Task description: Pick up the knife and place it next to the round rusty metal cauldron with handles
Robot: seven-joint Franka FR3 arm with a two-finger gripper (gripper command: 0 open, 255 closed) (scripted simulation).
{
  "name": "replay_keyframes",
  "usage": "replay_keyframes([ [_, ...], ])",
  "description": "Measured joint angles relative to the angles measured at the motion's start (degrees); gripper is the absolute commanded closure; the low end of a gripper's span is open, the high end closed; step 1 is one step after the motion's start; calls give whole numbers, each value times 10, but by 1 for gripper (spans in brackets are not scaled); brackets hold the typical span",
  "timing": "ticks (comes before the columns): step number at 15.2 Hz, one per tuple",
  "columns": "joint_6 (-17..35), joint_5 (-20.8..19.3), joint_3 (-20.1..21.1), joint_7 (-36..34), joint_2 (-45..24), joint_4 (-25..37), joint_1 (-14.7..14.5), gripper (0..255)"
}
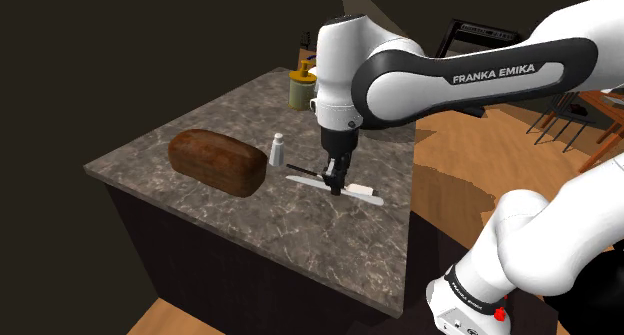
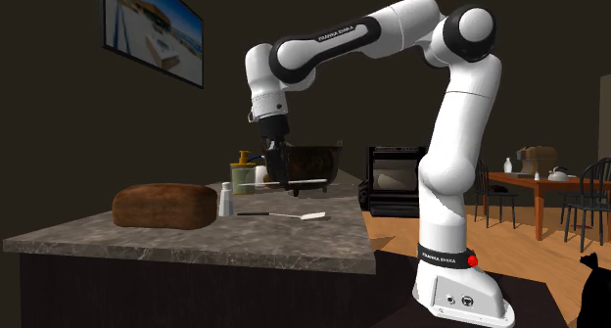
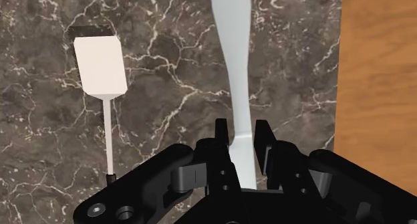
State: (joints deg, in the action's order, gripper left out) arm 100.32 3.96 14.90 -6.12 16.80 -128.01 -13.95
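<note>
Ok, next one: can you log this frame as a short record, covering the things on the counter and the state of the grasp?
surface: dark veined counter
knife: pale, long, clasped near its middle
gripper: jaws shut on the knife
lift: cannot tell whether the knife is off the counter
spatula: flat on the counter beside the knife, untouched
cauldron: dark, at the far end of the counter, apart from the knife
others: loaf, shaker, bottle
task: knife not yet by the cauldron
</note>
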Motion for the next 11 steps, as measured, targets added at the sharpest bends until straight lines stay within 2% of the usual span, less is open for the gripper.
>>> replay_keyframes([
  [11, -84, -1, -5, 1, 8, 76, 2, 255],
])
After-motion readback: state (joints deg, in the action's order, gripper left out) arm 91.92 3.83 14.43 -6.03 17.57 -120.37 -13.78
